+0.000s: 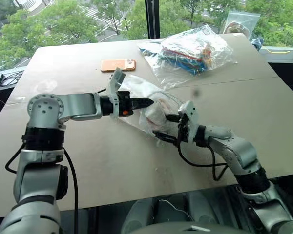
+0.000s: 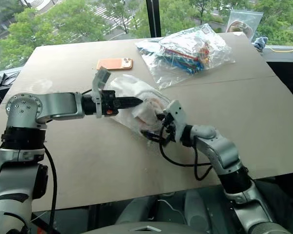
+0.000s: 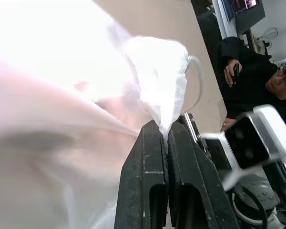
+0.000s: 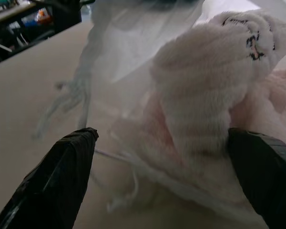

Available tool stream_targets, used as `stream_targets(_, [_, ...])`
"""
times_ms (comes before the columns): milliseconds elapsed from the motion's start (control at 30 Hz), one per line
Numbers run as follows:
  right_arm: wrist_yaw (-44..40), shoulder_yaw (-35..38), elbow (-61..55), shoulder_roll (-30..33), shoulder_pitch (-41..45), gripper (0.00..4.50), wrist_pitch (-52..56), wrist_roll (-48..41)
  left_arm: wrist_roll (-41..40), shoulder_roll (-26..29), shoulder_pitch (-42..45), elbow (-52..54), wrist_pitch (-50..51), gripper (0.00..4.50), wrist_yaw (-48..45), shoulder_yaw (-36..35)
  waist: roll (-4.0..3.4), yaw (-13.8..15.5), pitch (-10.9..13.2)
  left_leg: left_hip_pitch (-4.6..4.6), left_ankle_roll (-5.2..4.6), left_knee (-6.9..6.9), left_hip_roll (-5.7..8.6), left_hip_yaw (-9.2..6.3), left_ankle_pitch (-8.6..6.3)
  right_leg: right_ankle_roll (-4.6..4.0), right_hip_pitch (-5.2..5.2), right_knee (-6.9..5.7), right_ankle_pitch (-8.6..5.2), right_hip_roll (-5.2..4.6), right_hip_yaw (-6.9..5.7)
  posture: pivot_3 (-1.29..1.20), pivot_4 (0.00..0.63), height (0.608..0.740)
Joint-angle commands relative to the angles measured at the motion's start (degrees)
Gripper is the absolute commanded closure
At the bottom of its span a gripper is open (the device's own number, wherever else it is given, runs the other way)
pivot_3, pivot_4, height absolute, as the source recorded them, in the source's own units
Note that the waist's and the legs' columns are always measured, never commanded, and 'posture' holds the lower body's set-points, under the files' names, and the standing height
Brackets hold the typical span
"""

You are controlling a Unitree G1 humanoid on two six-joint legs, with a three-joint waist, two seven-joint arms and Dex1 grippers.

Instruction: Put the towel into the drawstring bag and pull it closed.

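Near the middle of the frame, the drawstring bag [image 1: 136, 95] is held up off the table [image 1: 88, 161] by the left gripper [image 1: 145, 103], whose two black fingers [image 3: 148, 176] are pressed together on a fold of the thin white fabric. The towel [image 4: 205, 90] is seen inside the bag's translucent wall, at its lower right part, with small black lettering near one edge. The right gripper [image 4: 162, 176] is placed just below and right of the bag, its fingers spread wide apart around the towel bundle without closing on it. A clear plastic bag [image 1: 190, 51] of colourful items and an orange phone [image 1: 117, 65] are seen further up the table. A person [image 3: 257, 76] is visible in the left wrist view.
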State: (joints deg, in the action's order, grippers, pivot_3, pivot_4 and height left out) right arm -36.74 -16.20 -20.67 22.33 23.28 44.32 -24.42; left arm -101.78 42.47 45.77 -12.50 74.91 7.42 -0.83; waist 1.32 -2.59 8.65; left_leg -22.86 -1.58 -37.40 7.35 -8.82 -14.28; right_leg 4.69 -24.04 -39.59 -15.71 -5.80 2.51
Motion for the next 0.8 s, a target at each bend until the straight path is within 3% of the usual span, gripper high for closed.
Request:
stream_targets(33, [-0.4, 2.2, -7.6, 2.6, -1.2, 0.04, 4.1, -2.8, 5.5, -0.6, 2.0, 0.5, 0.5, 4.5, -5.1, -1.4, 0.02, 0.2, 0.0, 0.0, 0.0, 0.0, 0.0, -0.02, 0.0, 0.0, 0.03, 0.01, 0.0, 0.0, -0.03, 0.0, 0.15, 0.74])
stream_targets(233, [6.0, 7.8, -11.4, 3.4, -0.7, 0.04, 9.7, -2.9, 14.1, -0.8, 4.6, 0.5, 2.6, 4.5, -12.0, -1.3, 0.03, 0.4, 0.0, -0.01, 0.0, 0.01, -0.01, -0.02, 0.0, 0.0, 0.05, 0.01, 0.0, -0.04, -0.03, 0.0, 0.15, 0.74])
stream_targets(433, [10.4, 7.7, -8.7, 3.2, 1.2, 0.04, 12.1, -0.6, 20.4, -2.5, 5.6, 1.0, 4.1, 4.5, -16.3, -2.1, 0.03, 0.4, 0.0, -0.02, 0.0, 0.04, -0.01, -0.04, 0.0, 0.0, 0.03, 0.02, 0.0, -0.04, -0.05, 0.0, 0.15, 0.74])
stream_targets(800, [9.8, 6.3, -5.2, -0.2, 3.6, 0.04, 11.7, -2.0, 25.8, -5.4, 5.7, 2.1, 7.4, 4.5, -18.8, -5.6, 0.04, 0.3, 0.0, -0.02, 0.0, 0.04, -0.01, -0.04, 0.0, 0.0, 0.04, 0.03, 0.0, -0.04, -0.05, 0.0, 0.15, 0.74])
